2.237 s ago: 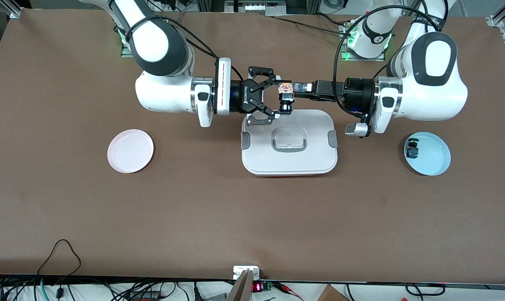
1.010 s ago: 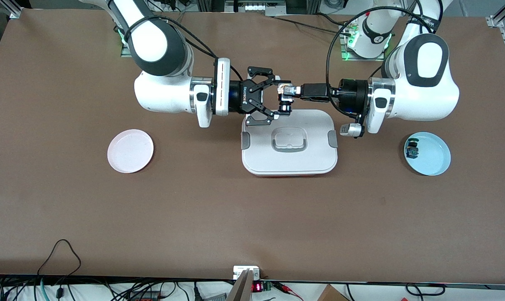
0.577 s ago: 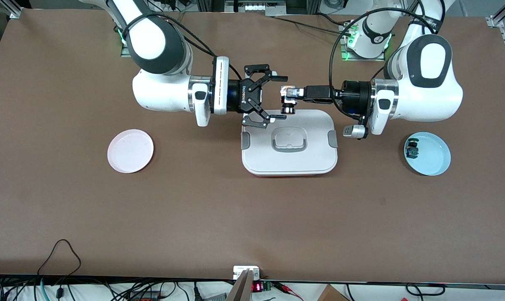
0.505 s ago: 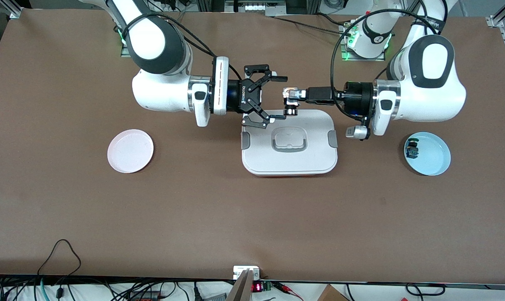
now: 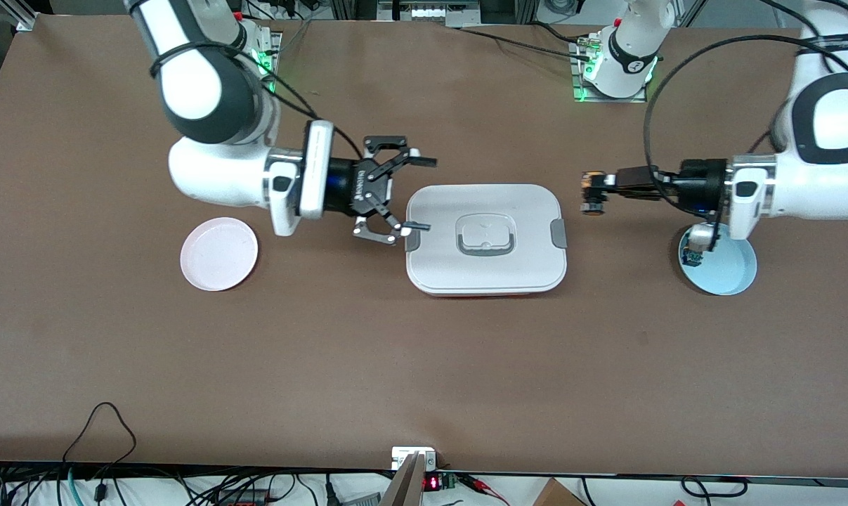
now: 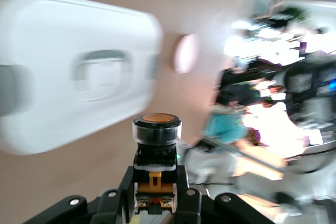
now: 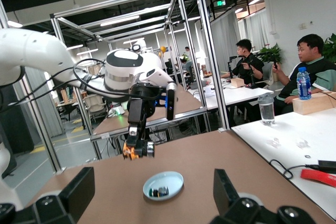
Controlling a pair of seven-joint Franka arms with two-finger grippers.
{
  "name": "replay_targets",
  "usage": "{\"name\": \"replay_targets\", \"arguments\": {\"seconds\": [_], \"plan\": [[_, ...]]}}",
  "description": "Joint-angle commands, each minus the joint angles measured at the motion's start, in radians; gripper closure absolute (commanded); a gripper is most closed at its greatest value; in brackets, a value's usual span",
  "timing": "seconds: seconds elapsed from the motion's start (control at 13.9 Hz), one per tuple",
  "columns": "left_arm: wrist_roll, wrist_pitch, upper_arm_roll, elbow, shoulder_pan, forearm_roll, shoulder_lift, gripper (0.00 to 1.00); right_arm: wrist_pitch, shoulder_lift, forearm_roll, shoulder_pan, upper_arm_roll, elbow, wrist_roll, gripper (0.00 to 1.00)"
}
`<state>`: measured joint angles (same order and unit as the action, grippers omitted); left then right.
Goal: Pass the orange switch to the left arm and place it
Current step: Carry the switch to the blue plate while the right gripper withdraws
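Observation:
The orange switch (image 5: 593,197) is held in my left gripper (image 5: 591,188), which is shut on it in the air over the bare table between the white box (image 5: 487,270) and the blue plate (image 5: 731,270). In the left wrist view the switch (image 6: 156,145) stands up between the fingers (image 6: 185,195), with the box (image 6: 58,93) off to one side. My right gripper (image 5: 428,195) is open and empty, over the box's edge at the right arm's end. The right wrist view shows its spread fingers (image 7: 227,184) and, farther off, the left gripper holding the switch (image 7: 136,151).
The blue plate holds a small green-blue switch (image 5: 692,256), which also shows in the right wrist view (image 7: 158,191). A pink plate (image 5: 219,253) lies at the right arm's end of the table. The box lies mid-table between the two arms.
The two grippers have drawn apart. The left gripper has carried the switch from over the box toward the blue plate. The open right gripper has pulled back toward the pink plate.

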<state>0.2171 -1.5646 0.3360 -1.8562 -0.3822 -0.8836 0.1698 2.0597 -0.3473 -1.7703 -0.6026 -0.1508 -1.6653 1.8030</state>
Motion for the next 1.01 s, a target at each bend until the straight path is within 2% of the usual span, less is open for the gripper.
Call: {"name": "replay_targets", "arguments": {"seconds": [0.0, 0.14, 0.22, 0.36, 0.58, 0.72, 0.94], "plan": [[0.077, 0.041, 0.012, 0.017, -0.093, 0.231, 0.023, 1.00, -0.125, 0.033, 0.080, 0.006, -0.103, -0.053, -0.007, 0.00], [0.082, 0.028, 0.011, 0.057, -0.109, 0.477, 0.062, 1.00, -0.229, 0.033, 0.181, 0.029, -0.169, -0.054, -0.087, 0.00], [0.076, 0.006, 0.009, 0.075, -0.109, 0.603, 0.086, 1.00, -0.260, 0.033, 0.259, 0.041, -0.191, -0.054, -0.146, 0.00], [0.068, -0.107, 0.009, 0.092, -0.115, 0.849, 0.144, 1.00, -0.266, 0.039, 0.380, 0.064, -0.203, -0.053, -0.268, 0.00], [0.010, -0.236, 0.006, 0.092, -0.132, 1.082, 0.224, 1.00, -0.260, 0.062, 0.477, 0.070, -0.207, -0.044, -0.491, 0.00], [-0.127, -0.265, 0.012, 0.092, -0.119, 1.294, 0.258, 1.00, -0.254, 0.068, 0.553, 0.070, -0.207, -0.028, -0.653, 0.00], [-0.242, -0.311, 0.012, 0.092, -0.118, 1.399, 0.310, 1.00, -0.253, 0.063, 0.633, 0.070, -0.207, -0.027, -0.920, 0.00]]}}
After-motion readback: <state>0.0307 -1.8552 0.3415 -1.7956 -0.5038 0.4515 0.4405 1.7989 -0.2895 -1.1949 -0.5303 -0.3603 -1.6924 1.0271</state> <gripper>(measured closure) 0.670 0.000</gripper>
